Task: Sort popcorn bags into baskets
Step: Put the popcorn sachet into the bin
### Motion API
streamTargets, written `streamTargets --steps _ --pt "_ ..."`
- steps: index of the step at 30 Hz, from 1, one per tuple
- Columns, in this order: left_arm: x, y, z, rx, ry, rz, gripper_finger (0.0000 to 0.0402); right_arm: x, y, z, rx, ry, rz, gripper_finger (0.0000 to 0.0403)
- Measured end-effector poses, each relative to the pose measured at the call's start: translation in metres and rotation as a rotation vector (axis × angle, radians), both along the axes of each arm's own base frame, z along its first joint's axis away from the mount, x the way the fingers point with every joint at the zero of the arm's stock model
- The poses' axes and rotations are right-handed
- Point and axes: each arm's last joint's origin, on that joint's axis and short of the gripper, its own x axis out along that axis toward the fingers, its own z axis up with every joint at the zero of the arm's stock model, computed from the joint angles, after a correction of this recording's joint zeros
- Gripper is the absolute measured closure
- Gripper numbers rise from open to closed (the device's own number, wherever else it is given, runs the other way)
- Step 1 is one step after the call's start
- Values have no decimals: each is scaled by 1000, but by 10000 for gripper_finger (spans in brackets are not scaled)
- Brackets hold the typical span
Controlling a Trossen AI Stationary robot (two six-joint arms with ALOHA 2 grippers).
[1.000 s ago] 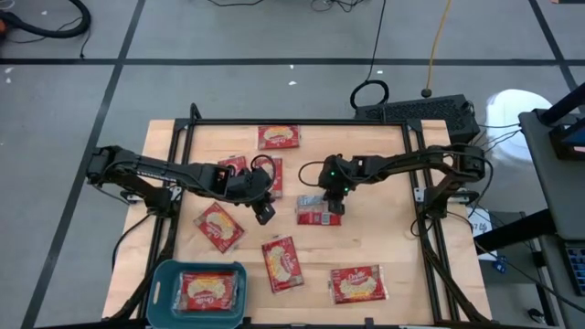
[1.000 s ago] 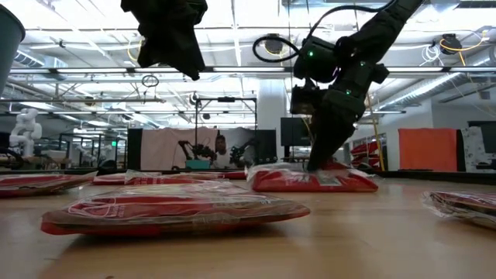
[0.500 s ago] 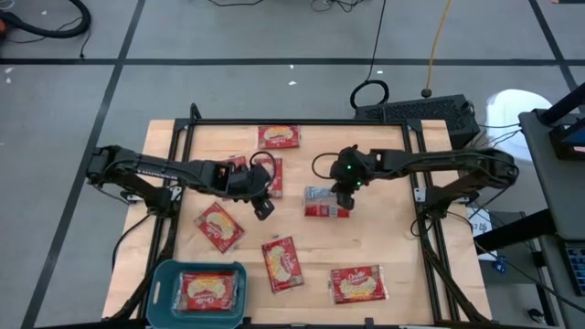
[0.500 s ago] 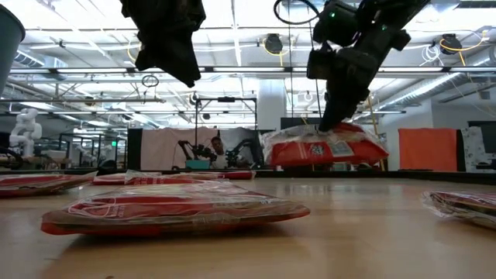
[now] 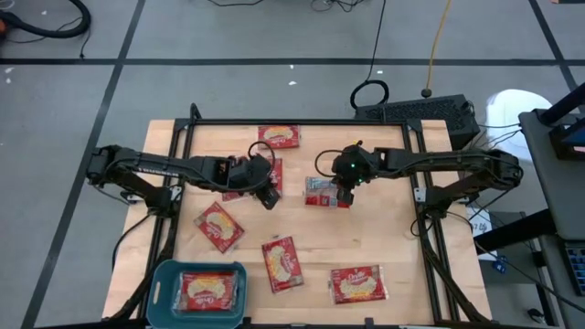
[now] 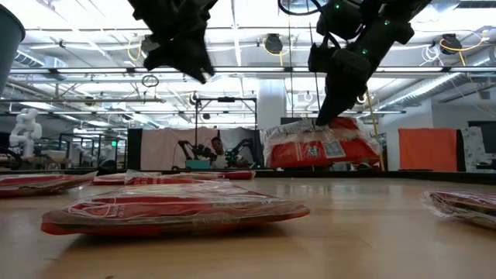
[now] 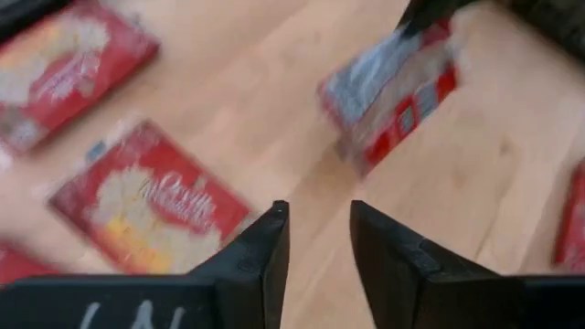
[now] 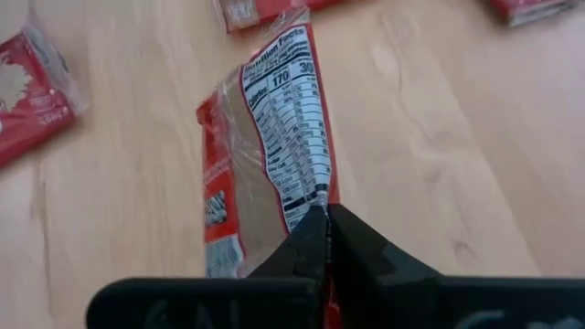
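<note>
Above the middle of the wooden table [image 5: 384, 247], the right gripper [image 5: 344, 196] is clenched on the edge of a flat red plastic popcorn packet [image 5: 322, 190], its nutrition-label side showing in the right wrist view [image 8: 279, 174]. In the low view the packet [image 6: 319, 144] hangs clear of the tabletop beneath the gripper [image 6: 324, 116]. Just beside that held packet, toward the table's left side, the left gripper [image 5: 268, 196] hovers with its two dark fingers [image 7: 265, 251] parted and nothing between them. More red packets lie flat on the table around the held one. Well apart from it, at the table's near left corner, the teal-blue rectangular plastic basket [image 5: 164, 274] holds one red packet [image 5: 207, 291].
</note>
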Motion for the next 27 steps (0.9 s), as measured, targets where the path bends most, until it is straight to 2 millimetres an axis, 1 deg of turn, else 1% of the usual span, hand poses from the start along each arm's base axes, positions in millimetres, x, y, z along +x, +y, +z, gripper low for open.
streamTargets --steps 3,5,8,9,13,15,17,19,21,23,25,27 --pt "5 2 5 48 -72 38 234 1 -1 5 -15 -43 -6 403" --pt "9 4 5 80 -97 67 202 0 -1 8 -32 -52 -20 403" --pt "11 8 4 92 -91 51 158 1 -2 9 -54 -62 -33 403" --pt "14 9 2 97 -96 40 145 1 -3 9 -59 -65 -34 403" --pt "22 12 -6 115 -84 -25 109 1 -5 11 -86 -83 -20 403" --pt "31 13 -5 116 -135 -48 101 2 -7 12 -102 -88 -13 403" --pt "36 14 -13 123 -115 -70 100 2 -10 13 -124 -99 -15 403" --pt "45 17 -17 129 -150 -86 105 2 -13 13 -150 -101 -16 403" --pt "48 22 -24 132 -131 -93 114 2 -17 14 -171 -107 -9 403" --pt "53 29 -23 126 -173 -95 123 2 -21 16 -194 -122 -3 403" --pt "53 39 -23 111 -196 -77 132 2 -24 17 -202 -135 -9 403" --pt "53 49 -14 106 -268 -30 136 2 -26 18 -212 -148 -12 403"
